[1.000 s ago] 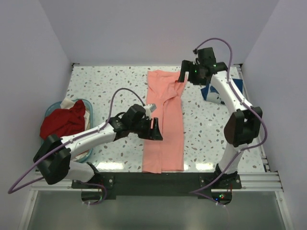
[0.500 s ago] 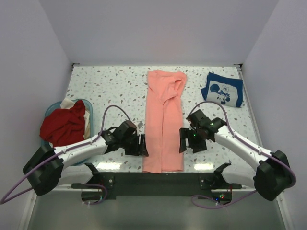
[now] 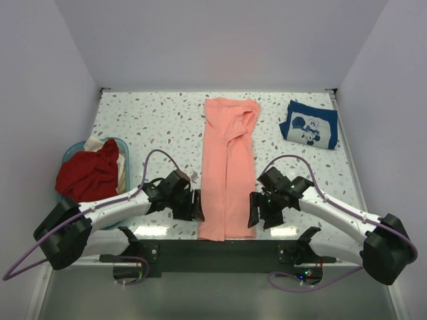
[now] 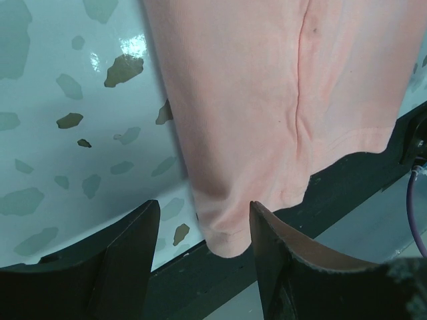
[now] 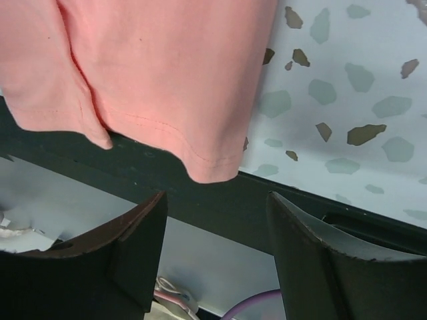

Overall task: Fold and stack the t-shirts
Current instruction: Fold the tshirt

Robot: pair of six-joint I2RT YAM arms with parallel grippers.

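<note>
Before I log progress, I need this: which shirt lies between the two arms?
The pink shirt, folded into a long strip down the middle. The navy shirt lies far right; the red one is in the basket.

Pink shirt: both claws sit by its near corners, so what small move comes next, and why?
Probably both should lower and close on the hem corners. The pink shirt lies flat in a long folded strip. The left gripper and right gripper are both open, each lined up on one near corner and gripping nothing yet.

Bright, even light comes from above. White glare sits on the table [image 3: 153,230]; the wrist views' fingers [image 4: 100,267] look soft.
</note>
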